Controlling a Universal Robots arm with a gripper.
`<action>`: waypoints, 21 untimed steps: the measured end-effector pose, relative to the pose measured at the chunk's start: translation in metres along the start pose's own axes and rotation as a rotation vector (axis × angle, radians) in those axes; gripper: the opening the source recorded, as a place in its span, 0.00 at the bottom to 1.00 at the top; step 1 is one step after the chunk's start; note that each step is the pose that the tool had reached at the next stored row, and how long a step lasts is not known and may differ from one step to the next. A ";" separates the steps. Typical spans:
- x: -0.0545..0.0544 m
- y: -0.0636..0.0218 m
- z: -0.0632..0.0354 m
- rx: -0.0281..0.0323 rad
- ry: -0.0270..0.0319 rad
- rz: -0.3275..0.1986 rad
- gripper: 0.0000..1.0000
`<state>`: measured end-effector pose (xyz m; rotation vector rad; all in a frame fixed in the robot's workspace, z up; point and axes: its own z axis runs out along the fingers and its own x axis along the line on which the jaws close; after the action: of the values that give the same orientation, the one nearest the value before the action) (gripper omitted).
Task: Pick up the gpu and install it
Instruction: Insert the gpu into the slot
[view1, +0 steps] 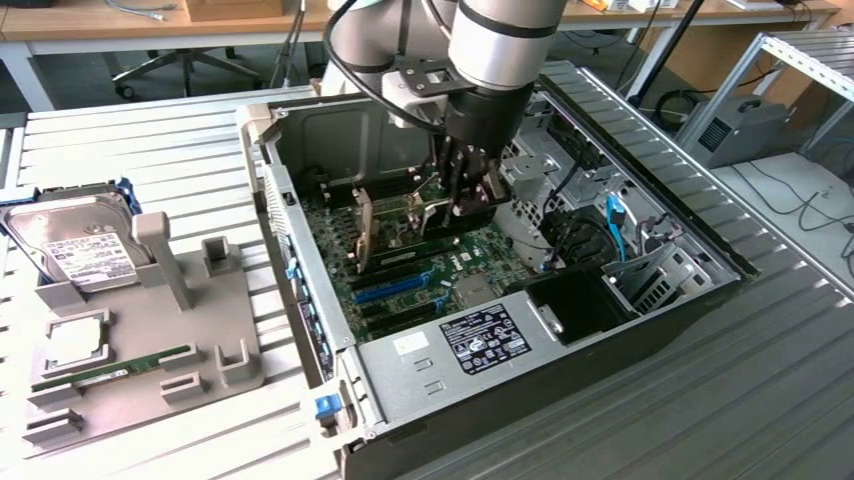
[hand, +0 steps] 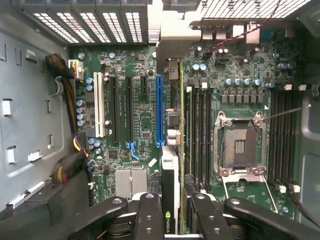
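The gpu (hand: 170, 165) sits edge-on inside the claw (hand: 175, 202), which is clamped partway shut on it.

From my remote console I read only a small green logo and "NVIDIA" on the gpu (hand: 170, 200); print on the case's black label (view1: 485, 340) is illegible.

Arm points straight down; gripper (view1: 462, 208) clamps the gpu (hand: 169, 170) between its fingers.
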<state>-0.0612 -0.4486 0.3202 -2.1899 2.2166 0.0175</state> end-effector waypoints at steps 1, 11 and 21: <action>0.000 0.0000 0.0017 0.0000 0.0000 0.000 0.27; 0.000 0.0008 0.0165 0.0000 -0.0001 0.000 0.27; 0.001 0.0046 0.0196 0.0000 -0.0001 0.000 0.27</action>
<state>-0.0656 -0.4486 0.3005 -2.1898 2.2166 0.0175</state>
